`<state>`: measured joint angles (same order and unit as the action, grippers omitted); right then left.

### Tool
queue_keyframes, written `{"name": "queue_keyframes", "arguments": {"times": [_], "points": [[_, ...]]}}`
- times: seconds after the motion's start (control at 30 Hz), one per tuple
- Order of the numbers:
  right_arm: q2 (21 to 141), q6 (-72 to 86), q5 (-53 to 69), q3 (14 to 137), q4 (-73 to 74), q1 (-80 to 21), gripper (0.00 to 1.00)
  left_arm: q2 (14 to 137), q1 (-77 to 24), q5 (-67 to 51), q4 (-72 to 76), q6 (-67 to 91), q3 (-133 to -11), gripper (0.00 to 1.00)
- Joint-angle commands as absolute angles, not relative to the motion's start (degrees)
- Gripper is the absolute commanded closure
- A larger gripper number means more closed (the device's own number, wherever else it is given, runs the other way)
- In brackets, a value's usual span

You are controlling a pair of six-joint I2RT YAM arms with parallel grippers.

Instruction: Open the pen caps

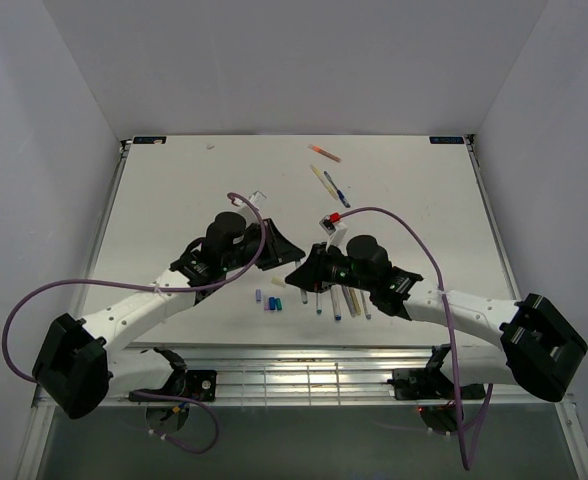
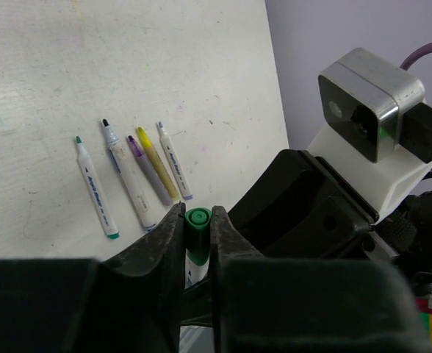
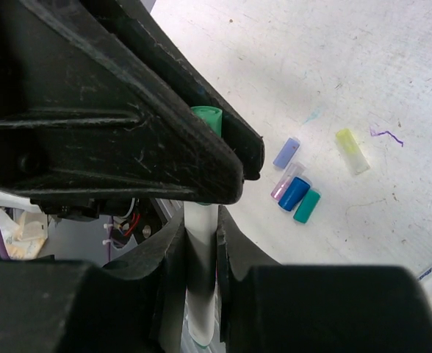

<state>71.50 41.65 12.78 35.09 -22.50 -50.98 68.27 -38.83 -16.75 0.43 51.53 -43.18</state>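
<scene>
Both arms meet over the middle of the table (image 1: 174, 190), a bit toward the near edge. The left gripper (image 2: 197, 215) is clamped on the green cap (image 2: 198, 219), pads on both sides. The right gripper (image 3: 200, 246) is closed on the white barrel of the same pen (image 3: 200, 283). Key relation: the pen's long axis runs straight from the right fingers into the left ones, cap end toward the left arm and barrel end toward the right. The cap looks seated, so it is not yet off. My read: the pull has to go along that axis, with the arms parting and no sideways bend. Loose caps (image 3: 293, 193) lie on the table near the near edge, beside a row of pens (image 2: 139, 176) with bare tips. Three more pens (image 1: 326, 180) lie toward the far edge; whether they are capped can't be told.
</scene>
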Motion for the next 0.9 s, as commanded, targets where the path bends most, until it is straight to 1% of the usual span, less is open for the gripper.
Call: {"name": "queue_keyframes", "arguments": {"times": [0.0, 0.07, 0.1, 0.17, 0.23, 0.27, 0.3, 0.37, 0.43, 0.53, 0.6, 0.73, 0.8, 0.87], "points": [[70.8, 41.1, 12.9, 37.0, -23.9, -51.2, 0.92, 68.7, -39.4, -16.5, 1.3, 51.5, -42.6, 0.84], [70.8, 41.1, 12.7, 37.0, -23.4, -51.2, 0.92, 69.1, -39.4, -16.3, 1.1, 51.7, -43.0, 0.99], [70.8, 40.9, 11.9, 37.4, -22.2, -51.2, 0.92, 69.3, -39.4, -16.0, 0.8, 51.9, -43.2, 1.00], [71.0, 39.6, 11.0, 37.9, -19.9, -51.4, 0.92, 70.4, -39.4, -13.8, -2.4, 51.9, -45.7, 1.00], [70.6, 38.3, 7.0, 38.5, -14.8, -51.8, 0.92, 72.1, -39.4, -11.2, -5.8, 51.9, -48.4, 1.00], [70.4, 36.5, 5.0, 38.8, -12.6, -52.1, 0.92, 72.9, -39.4, -7.6, -10.2, 51.9, -50.1, 1.00], [70.1, 35.4, 0.5, 39.3, -10.0, -53.2, 0.92, 73.7, -39.4, -5.6, -12.4, 52.0, -53.8, 1.00], [70.2, 31.9, -5.3, 41.2, -2.7, -55.4, 0.92, 76.5, -39.1, -0.9, -17.0, 51.9, -57.5, 1.00], [71.0, 29.8, -13.4, 43.2, 4.3, -57.1, 0.92, 78.8, -38.1, 1.3, -19.1, 51.7, -63.3, 1.00], [72.9, 27.3, -22.0, 45.1, 9.6, -60.5, 0.92, 84.2, -35.3, -0.1, -22.2, 52.1, -70.1, 1.00], [73.4, 27.2, -24.1, 45.4, 12.4, -61.1, 0.92, 86.6, -34.1, -4.1, -22.3, 52.6, -72.0, 1.00], [68.9, 27.8, -24.2, 42.2, 11.5, -60.4, 0.92, 86.5, -32.3, -4.9, -21.1, 49.1, -72.3, 1.00], [65.4, 28.0, -22.4, 40.1, 11.3, -57.6, 0.92, 85.1, -32.2, -3.9, -22.7, 47.4, -70.8, 1.00], [61.8, 27.8, -19.7, 37.9, 11.5, -53.3, 0.92, 83.6, -31.9, -2.0, -23.9, 45.3, -66.4, 1.00]]}}
